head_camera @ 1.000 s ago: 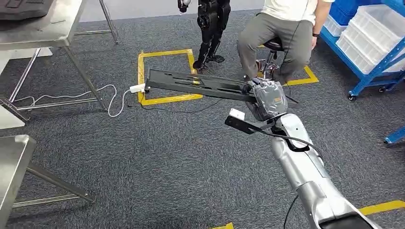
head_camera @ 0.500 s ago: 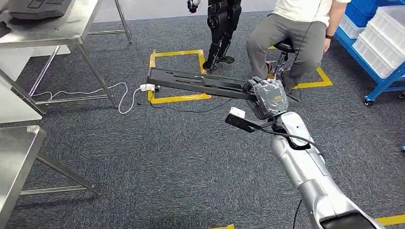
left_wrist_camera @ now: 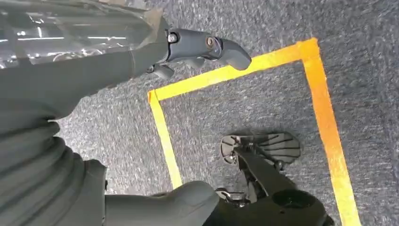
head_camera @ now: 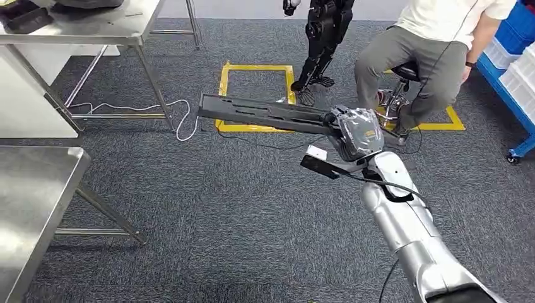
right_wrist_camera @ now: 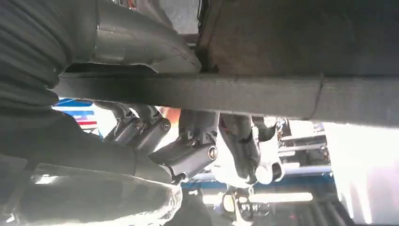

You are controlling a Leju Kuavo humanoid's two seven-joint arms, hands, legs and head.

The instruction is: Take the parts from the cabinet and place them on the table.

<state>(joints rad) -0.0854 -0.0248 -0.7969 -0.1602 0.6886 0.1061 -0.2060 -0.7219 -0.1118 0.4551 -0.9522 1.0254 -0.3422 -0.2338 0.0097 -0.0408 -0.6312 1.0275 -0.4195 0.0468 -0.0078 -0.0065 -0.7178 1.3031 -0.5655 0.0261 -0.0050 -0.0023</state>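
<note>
In the head view my right hand (head_camera: 356, 132) grips one end of a long flat black part (head_camera: 265, 113), held roughly level above the carpet and reaching out to the left. The right wrist view shows the part's dark bar (right_wrist_camera: 235, 92) crossing the picture, with my fingers (right_wrist_camera: 155, 132) curled around it. My left hand (left_wrist_camera: 94, 94) hangs over the floor in the left wrist view, fingers and thumb apart and holding nothing.
A steel table (head_camera: 31, 202) stands at the lower left, another steel table (head_camera: 94, 28) at the upper left. A person sits on a stool (head_camera: 429, 50) beside a small black robot (head_camera: 322, 38). Yellow floor tape (head_camera: 255, 66), a white cable (head_camera: 183, 120), blue shelving (head_camera: 514, 69).
The whole picture has shifted to the right, so the camera has turned left. More of the near steel table shows. My right hand still holds the black part the same way.
</note>
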